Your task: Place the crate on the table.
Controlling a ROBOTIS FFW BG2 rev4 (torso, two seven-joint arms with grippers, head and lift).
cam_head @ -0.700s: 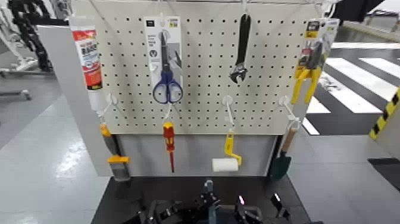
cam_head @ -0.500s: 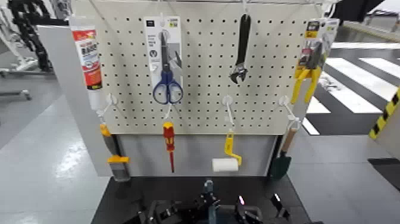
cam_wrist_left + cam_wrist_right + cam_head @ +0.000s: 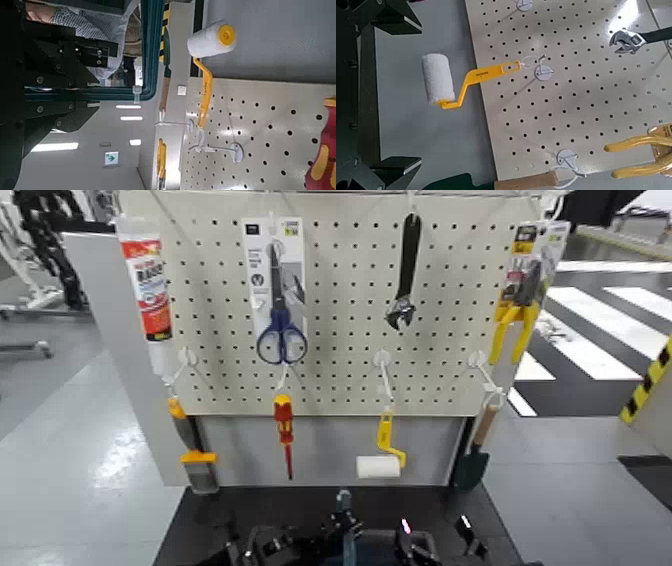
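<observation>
Left gripper (image 3: pixel 252 547) sits at seven o'clock in the head view and the right gripper (image 3: pixel 425 546) at five; the left is clamped and the right is open. Between them, at six, the crate (image 3: pixel 345 536) rests on the table (image 3: pixel 200 515). This looks like the adjusting step, which next calls for a level shift of the crate and then release.

Pegboard (image 3: pixel 340 300): beige, matt, smooth, evenly perforated. Table (image 3: pixel 200 525): black, matt. Paint roller (image 3: pixel 437 79): white fuzzy nap, yellow glossy plastic handle. Wrench (image 3: pixel 405 275): dark metal, slight sheen at jaw. Scissors (image 3: pixel 280 300): blue plastic grips, carded in printed paper. Screwdriver (image 3: pixel 284 425): red-yellow plastic grip. Floor (image 3: pixel 70 450): grey, polished, reflective.
</observation>
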